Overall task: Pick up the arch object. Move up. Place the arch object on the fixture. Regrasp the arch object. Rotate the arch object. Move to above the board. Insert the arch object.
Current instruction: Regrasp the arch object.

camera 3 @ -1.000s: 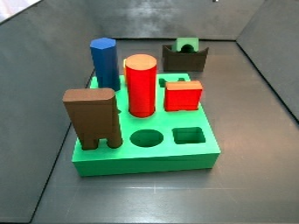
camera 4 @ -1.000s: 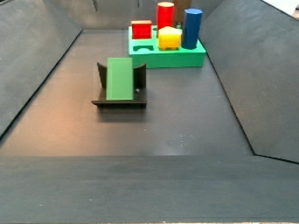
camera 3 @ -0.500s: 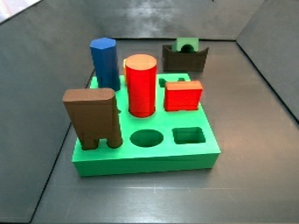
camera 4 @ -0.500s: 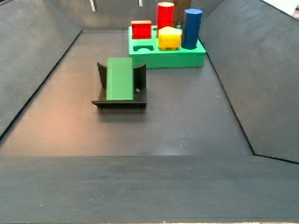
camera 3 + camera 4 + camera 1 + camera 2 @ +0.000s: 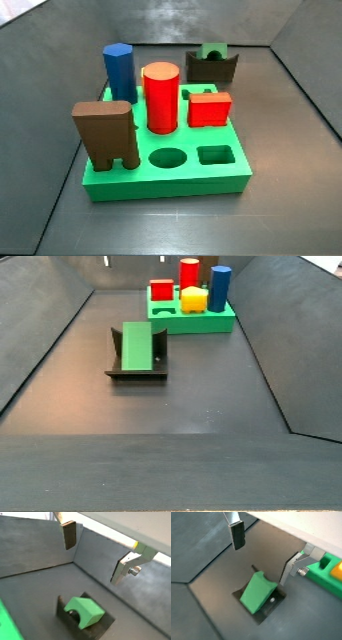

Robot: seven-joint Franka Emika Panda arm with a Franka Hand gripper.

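Resting on one fixture [image 5: 256, 607], one arch object [image 5: 258, 592], below the wide-open, empty claw [image 5: 264, 549].

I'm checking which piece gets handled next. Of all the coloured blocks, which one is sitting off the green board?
The small green arch block, resting on the dark fixture below the open gripper. The blue, red, yellow and brown blocks all stand on the board.
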